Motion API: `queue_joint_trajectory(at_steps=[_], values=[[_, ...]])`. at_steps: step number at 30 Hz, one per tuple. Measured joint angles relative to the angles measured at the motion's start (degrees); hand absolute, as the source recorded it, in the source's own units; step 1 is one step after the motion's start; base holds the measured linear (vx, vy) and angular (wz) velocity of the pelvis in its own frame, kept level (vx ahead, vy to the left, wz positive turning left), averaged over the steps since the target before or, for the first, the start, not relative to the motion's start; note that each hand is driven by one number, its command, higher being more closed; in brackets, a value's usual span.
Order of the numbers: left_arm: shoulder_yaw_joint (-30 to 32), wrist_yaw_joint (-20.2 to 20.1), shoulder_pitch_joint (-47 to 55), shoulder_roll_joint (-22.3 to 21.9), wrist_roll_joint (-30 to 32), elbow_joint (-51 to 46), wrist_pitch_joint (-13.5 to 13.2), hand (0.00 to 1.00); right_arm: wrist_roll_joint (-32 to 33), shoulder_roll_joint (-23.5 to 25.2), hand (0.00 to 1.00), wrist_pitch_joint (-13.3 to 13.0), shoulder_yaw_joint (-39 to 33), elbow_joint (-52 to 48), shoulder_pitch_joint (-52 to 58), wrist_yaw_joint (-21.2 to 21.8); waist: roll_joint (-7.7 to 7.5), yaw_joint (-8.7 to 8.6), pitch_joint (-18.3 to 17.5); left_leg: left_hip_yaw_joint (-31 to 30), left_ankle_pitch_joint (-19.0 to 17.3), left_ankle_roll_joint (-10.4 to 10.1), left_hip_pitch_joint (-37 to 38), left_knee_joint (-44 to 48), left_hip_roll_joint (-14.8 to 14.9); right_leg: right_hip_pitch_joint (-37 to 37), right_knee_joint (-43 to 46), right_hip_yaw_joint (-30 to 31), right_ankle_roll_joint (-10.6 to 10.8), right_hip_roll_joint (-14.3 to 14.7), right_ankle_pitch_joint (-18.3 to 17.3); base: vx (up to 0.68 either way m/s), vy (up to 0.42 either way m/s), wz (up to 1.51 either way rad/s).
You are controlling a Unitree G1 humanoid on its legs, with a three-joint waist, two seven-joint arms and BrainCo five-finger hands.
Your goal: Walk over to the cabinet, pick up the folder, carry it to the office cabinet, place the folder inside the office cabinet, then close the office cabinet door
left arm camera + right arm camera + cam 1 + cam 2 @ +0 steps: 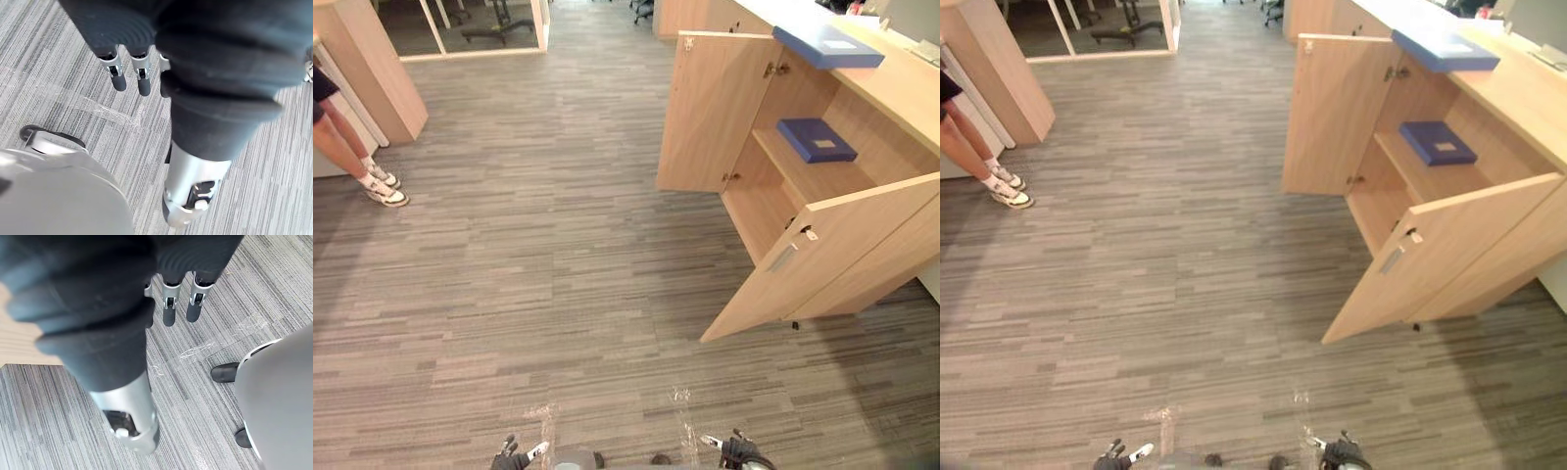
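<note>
Folder (816, 139), flat blue rectangle, lies on light wood-grain cabinet shelf (808, 176).

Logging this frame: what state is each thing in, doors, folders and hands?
Far cabinet door: swung open.
Near cabinet door: swung open.
Folder on the countertop: lying flat, untouched.
Folder on the shelf: lying flat, closed.
Left hand: open, empty.
Right hand: open, empty.

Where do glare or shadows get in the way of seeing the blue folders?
Left eye view: top folder brightly lit, shelf folder in mild shade inside the cabinet, readable; the floor tape glints. Left wrist view: tape glints past the left robot hand; right wrist view: likewise past the right robot hand.
</note>
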Motion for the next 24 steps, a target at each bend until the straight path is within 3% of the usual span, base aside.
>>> queue_joint_trajectory(at_steps=[3, 5, 6, 7, 9, 12, 15, 16, 18, 20, 21, 23, 24], values=[[1.63, 0.03, 0.88, -1.06, -0.55, -1.31, -0.10, 0.00, -0.07, -0.09, 0.00, 0.03, 0.18, -0.45, 0.08, -0.06, 0.22, 0.49, -0.06, -0.74, -0.25, -0.38, -3.64, -3.01, 1.14, -0.35, 1.70, 1.08, 1.84, -2.78, -2.03, 0.08, 0.118, -0.18], [3.48, 0.48, 1.62, -2.83, -1.88, -1.88, -0.26, 0.00, -0.09, -0.80, 0.00, 0.01, 2.04, -0.66, 0.36, -0.21, 0.96, 0.88, -0.71, -3.26, 2.49, -0.93, -3.98, -11.02, 2.03, -0.39, 1.81, 2.07, 3.96, -4.81, -3.40, 0.21, 0.277, -0.37], [3.91, 0.62, 1.94, -3.39, -2.02, -1.89, -0.28, 0.00, -0.08, -1.17, 0.00, -0.01, 2.23, -0.68, 0.59, -0.21, 1.55, 0.92, -1.27, -3.17, 4.57, -1.72, -3.80, -12.82, 2.88, -0.42, 1.83, 2.06, 4.63, -4.93, -3.76, 0.36, 0.401, -0.29], [4.38, 0.95, 2.52, -3.66, -2.22, -1.80, -0.19, 0.00, -0.07, -1.10, 0.00, 0.00, 2.17, -0.59, 1.23, -0.41, 1.77, 0.93, -2.74, -1.19, 9.76, -0.97, -3.80, -13.18, 2.80, -0.52, 2.20, 1.68, 5.65, -6.21, -4.26, 0.44, 0.391, -0.30], [5.05, 1.24, 2.42, -2.79, -2.38, -2.50, -0.42, 0.00, -0.07, 0.72, 0.00, 0.07, 2.07, -0.53, 1.36, -0.58, -0.98, 1.60, -5.00, 2.45, 8.24, 0.38, -3.39, -13.92, 0.08, -2.60, 4.90, -0.16, 6.28, -10.43, -3.97, 0.40, 0.285, -0.42], [4.61, 1.58, 1.13, -3.12, -1.94, -2.38, -0.30, 0.00, -0.04, 2.45, 0.00, 0.08, 2.01, -2.18, 0.87, -0.52, -1.10, 2.62, -5.80, 6.58, 7.27, 1.91, 1.76, -17.11, -3.01, -4.33, 10.19, -0.19, 7.18, -14.48, -3.54, 0.36, 0.254, -0.64], [0.42, 1.60, -0.55, -4.43, 0.14, -3.03, -0.41, 0.00, -0.10, 2.69, 0.00, 0.11, 1.82, -4.40, 0.80, -0.15, 0.46, 2.23, -6.74, 7.19, 7.07, 2.77, 8.39, -20.62, -5.96, -11.57, 30.98, -0.38, 5.86, -19.51, -2.89, 0.27, 0.270, -0.36], [-0.84, 1.54, -1.26, -4.59, 1.31, -3.27, -0.71, 0.00, -0.10, 2.87, 0.00, 0.11, 1.73, -5.48, 0.67, -0.07, 0.62, 1.56, -6.57, 6.97, 6.15, 4.39, 11.33, -21.72, -6.62, -15.43, 41.10, -1.09, 1.13, -21.92, -2.07, 0.19, 0.190, -0.02], [-1.80, 1.51, -2.11, -4.30, 2.48, -3.44, -0.69, 0.00, -0.07, 3.38, 0.00, 0.06, 1.75, -6.25, 0.10, -0.09, 0.28, 0.76, -6.35, 6.78, 5.58, 5.07, 14.90, -24.00, -7.13, -19.33, 50.62, -4.03, -0.12, -24.20, -3.35, 0.23, 0.165, 0.10], [-3.33, 1.29, -2.32, -4.04, 3.06, -3.67, -0.88, 0.00, -0.01, 3.60, 0.00, 0.01, 1.72, -6.24, -0.65, -0.19, 0.34, 0.29, -5.23, 6.76, 5.57, 5.03, 17.85, -25.72, -6.17, -20.72, 51.54, -9.48, 0.85, -23.93, -5.12, 0.23, 0.044, 0.02], [-3.96, 1.10, -2.38, -3.71, 3.15, -3.33, -1.01, 0.00, 0.06, 3.79, 0.00, -0.04, 1.70, -6.20, -1.45, -0.25, 0.44, 0.23, -4.29, 7.22, 5.08, 4.22, 19.78, -26.98, -4.59, -22.45, 49.19, -13.81, 1.83, -21.79, -6.45, 0.19, -0.052, -0.12], [-4.09, 1.10, -2.95, -3.41, 3.18, -3.02, -1.02, 0.00, 0.33, 3.97, 0.00, -0.08, 1.62, -6.18, -2.41, -0.29, 0.32, 0.22, -3.19, 7.87, 4.72, 3.67, 20.85, -27.63, -3.51, -23.74, 46.83, -16.15, 2.06, -19.82, -6.77, 0.13, -0.079, -0.19], [-4.10, 1.10, -3.37, -3.09, 3.51, -2.19, -0.97, 0.00, 1.38, 4.10, 0.00, -0.14, 1.46, -6.09, -3.22, -0.32, 0.28, 0.17, -2.16, 8.38, 4.00, 2.55, 21.80, -28.22, -2.16, -24.83, 41.78, -19.88, 2.05, -17.32, -6.73, 0.11, -0.116, -0.22]])
